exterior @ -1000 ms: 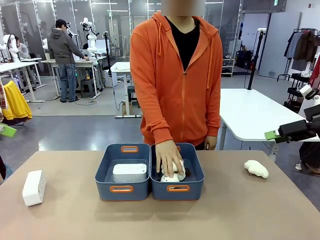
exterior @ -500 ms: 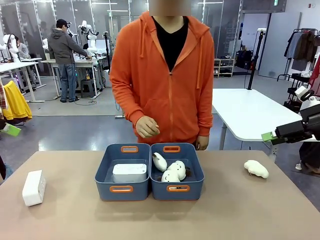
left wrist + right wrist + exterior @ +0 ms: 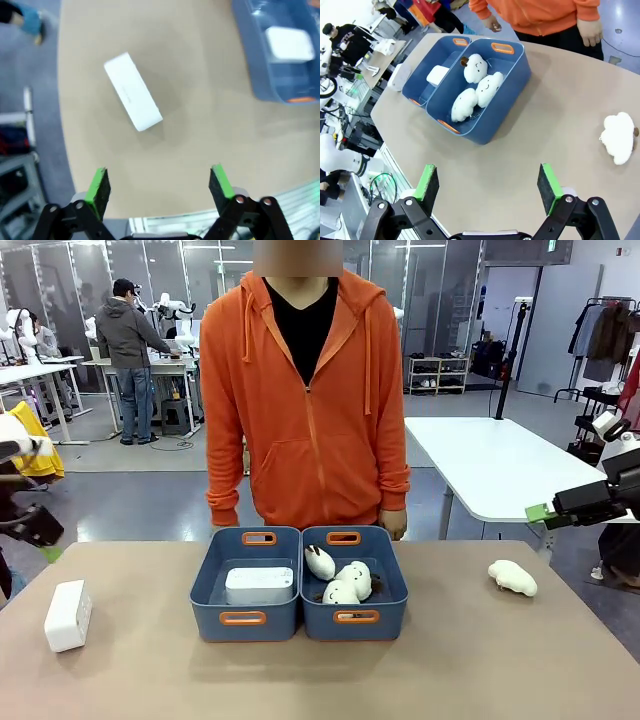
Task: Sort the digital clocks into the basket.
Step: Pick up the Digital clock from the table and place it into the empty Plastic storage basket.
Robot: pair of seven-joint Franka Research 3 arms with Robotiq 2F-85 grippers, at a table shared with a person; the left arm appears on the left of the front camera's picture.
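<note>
Left gripper [image 3: 159, 182]: released, green pads spread wide with nothing between them; hovering over the near-left part of the table [image 3: 320, 680], touching nothing.
Right gripper [image 3: 488, 182]: likewise released and empty; held off past the right edge of the table, well apart from both tubs.
Loose digital clock [image 3: 68, 615]: white rounded block resting at the near-left of the table, well apart from the tubs; in the left wrist view, ahead of the open fingers and untouched.
Left basket [image 3: 205, 625]: slate-blue tub with orange-rimmed handle holes, mid-table.
Left basket contents: one binned digital clock [image 3: 259, 585], flat on the floor of the tub; nothing else inside.
Right basket [image 3: 388, 625]: matching tub, side by side against the left one.
Right basket contents: three white plush toys [image 3: 340, 580]; no clock.
Loose plush toy [image 3: 512, 577]: on the table to the right, well apart from the tubs.
Person [image 3: 305, 420]: at the far edge behind the tubs, arms down, hands clear of the containers.
Progress: judged about half done; one clock in, one outstanding.
Remaining: descent onto the near-left clock, grasp, carry to the left basket, release beside the one already there.
Capacity: floor space in the left basket appears tight but probably sufficient for a second clock.
</note>
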